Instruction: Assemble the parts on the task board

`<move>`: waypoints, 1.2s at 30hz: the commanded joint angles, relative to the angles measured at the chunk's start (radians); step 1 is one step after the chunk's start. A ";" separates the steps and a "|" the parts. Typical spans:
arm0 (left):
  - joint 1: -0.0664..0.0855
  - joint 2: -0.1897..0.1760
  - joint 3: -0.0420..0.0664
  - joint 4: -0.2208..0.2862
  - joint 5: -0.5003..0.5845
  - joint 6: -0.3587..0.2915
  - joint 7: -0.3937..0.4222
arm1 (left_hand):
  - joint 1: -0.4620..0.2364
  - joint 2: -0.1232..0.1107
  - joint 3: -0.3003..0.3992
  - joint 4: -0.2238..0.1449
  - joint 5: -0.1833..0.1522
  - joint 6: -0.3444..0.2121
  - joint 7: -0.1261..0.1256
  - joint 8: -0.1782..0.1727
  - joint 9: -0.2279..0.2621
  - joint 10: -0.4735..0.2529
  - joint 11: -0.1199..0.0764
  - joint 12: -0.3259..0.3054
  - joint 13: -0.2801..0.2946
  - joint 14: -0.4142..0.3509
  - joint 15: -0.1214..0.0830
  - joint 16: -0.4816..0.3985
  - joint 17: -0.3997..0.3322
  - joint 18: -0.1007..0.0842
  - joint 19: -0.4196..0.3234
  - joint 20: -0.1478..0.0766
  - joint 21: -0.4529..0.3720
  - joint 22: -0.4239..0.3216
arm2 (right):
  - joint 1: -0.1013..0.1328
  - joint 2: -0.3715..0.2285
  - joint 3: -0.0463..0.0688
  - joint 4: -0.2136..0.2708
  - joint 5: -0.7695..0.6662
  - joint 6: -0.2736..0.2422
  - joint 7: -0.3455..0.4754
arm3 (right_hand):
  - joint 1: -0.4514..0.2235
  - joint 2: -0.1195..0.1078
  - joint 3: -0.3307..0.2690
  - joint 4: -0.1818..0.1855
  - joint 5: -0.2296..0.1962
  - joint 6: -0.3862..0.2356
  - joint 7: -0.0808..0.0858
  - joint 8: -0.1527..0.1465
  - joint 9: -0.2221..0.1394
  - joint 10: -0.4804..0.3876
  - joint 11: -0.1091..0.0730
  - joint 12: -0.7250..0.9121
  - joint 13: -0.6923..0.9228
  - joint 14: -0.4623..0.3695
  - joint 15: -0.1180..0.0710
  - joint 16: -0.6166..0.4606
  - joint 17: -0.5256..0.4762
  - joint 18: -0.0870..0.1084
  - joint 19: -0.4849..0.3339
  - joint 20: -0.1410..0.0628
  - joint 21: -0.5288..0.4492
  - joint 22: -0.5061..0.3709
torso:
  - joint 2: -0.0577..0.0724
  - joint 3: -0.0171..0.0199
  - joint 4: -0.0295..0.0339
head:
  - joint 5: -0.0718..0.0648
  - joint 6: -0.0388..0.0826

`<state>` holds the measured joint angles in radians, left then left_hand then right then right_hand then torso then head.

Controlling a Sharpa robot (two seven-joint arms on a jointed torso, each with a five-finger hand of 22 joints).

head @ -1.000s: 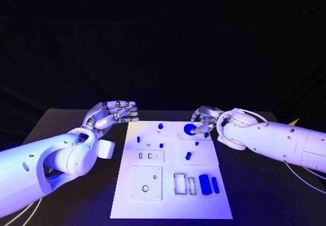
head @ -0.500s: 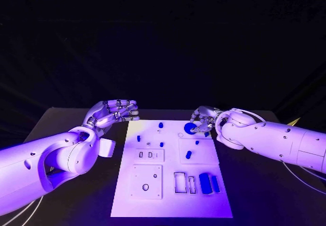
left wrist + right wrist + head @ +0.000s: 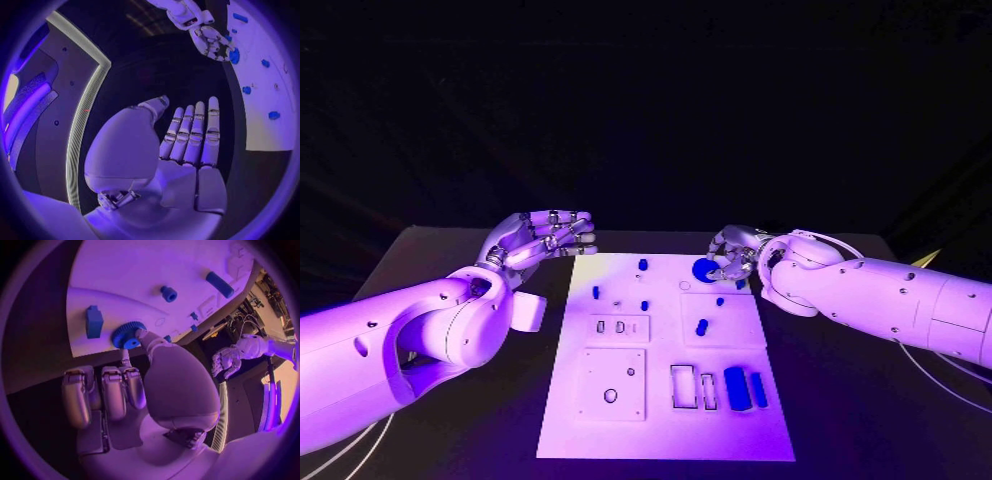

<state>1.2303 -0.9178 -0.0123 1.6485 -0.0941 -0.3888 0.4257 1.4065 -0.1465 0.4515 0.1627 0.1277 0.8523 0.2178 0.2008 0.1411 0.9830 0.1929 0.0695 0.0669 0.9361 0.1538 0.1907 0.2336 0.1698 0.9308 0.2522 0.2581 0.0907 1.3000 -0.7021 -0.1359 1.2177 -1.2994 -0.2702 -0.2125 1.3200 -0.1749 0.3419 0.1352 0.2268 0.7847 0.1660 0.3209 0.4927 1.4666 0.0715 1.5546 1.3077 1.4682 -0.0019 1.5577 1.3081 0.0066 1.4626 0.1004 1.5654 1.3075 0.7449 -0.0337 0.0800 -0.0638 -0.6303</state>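
Right hand (image 3: 730, 256), as we see it from the head view, is at the far right corner of the task board (image 3: 668, 410), pinching a round blue gear (image 3: 705, 270) between thumb and a finger, just above the board's surface. Our left hand (image 3: 538, 240) hangs off the board's far left corner, over the black table (image 3: 444, 300), its fingers held out nearly straight with nothing in them. Further small blue parts dot the board's far half, and a long blue block (image 3: 736, 389) lies near its right edge, closer to us.

From the left wrist view we see the left hand (image 3: 187, 145) with palm bare and fingers straight, side by side, holding nothing; across the table the right hand (image 3: 212, 41) meets the gear (image 3: 234, 55) at the board's edge (image 3: 262, 100).

From the right wrist view we see the thumb tip on the toothed gear (image 3: 127, 335), the other fingers (image 3: 103, 392) curled below the board's edge (image 3: 125, 270). Whether the gear touches the board we cannot tell.
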 commanded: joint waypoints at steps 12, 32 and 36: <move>0.001 0.001 0.001 0.001 -0.001 0.018 0.003 | 0.003 -0.004 0.001 -0.007 -0.004 -0.007 0.023 -0.004 -0.001 -0.003 0.001 -0.005 -0.001 -0.009 0.000 -0.004 0.001 0.012 0.006 -0.003 0.004 0.001 | -0.008 0.011 -0.002 -0.003 -0.030 0.030 -0.016 | 0.001 0.004 0.014 -0.001 0.002 0.012 -0.001 -0.009 -0.006 0.095 0.008 0.006 0.253 0.097 0.006 0.006 0.238 -0.007 0.108 0.007 0.005 0.263 | 0.000 -0.0004 -0.0009 | 0.001 -0.004; 0.001 0.000 0.001 -0.004 -0.001 0.020 0.001 | 0.003 -0.003 0.002 -0.008 -0.004 -0.007 0.023 -0.004 -0.001 -0.003 0.001 -0.005 -0.001 -0.010 0.001 -0.006 0.002 0.012 0.006 -0.003 0.004 0.000 | -0.008 -0.013 -0.002 0.077 -0.139 -0.153 -0.075 | -0.031 0.011 0.137 -0.008 0.057 0.103 -0.018 -0.026 -0.034 0.104 -0.007 0.016 0.263 0.099 -0.009 0.008 0.244 -0.007 0.108 -0.006 0.005 0.263 | 0.000 0.0008 -0.0025 | 0.003 -0.001; 0.001 0.000 0.001 -0.006 -0.001 0.020 0.001 | 0.003 -0.003 0.003 -0.009 -0.004 -0.007 0.023 -0.004 -0.001 -0.003 0.001 -0.005 -0.001 -0.010 0.001 -0.006 0.003 0.012 0.006 -0.003 0.004 0.000 | -0.001 -0.023 -0.001 0.127 -0.172 -0.184 -0.089 | -0.037 0.006 0.143 -0.009 0.052 0.108 -0.019 -0.028 -0.035 0.104 -0.008 0.016 0.263 0.099 -0.010 0.009 0.246 -0.007 0.108 -0.007 0.005 0.263 | -0.001 0.0002 -0.0035 | 0.001 0.003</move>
<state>1.2303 -0.9190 -0.0123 1.6418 -0.0941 -0.3865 0.4218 1.4065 -0.1465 0.4543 0.1599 0.1277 0.8523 0.2177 0.2008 0.1411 0.9830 0.1929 0.0695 0.0669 0.9357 0.1542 0.1909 0.2349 0.1697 0.9308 0.2522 0.2581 0.0907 1.2960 -0.7244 -0.1377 1.3293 -1.4101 -0.3948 -0.2778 1.2893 -0.1686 0.4784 0.1257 0.2813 0.8674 0.1625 0.2885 0.4575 1.4665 0.0715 1.5689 1.3074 1.4647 -0.0056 1.5616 1.3077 0.0068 1.4651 0.0979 1.5653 1.3080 0.7444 -0.0330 0.0775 -0.0613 -0.6286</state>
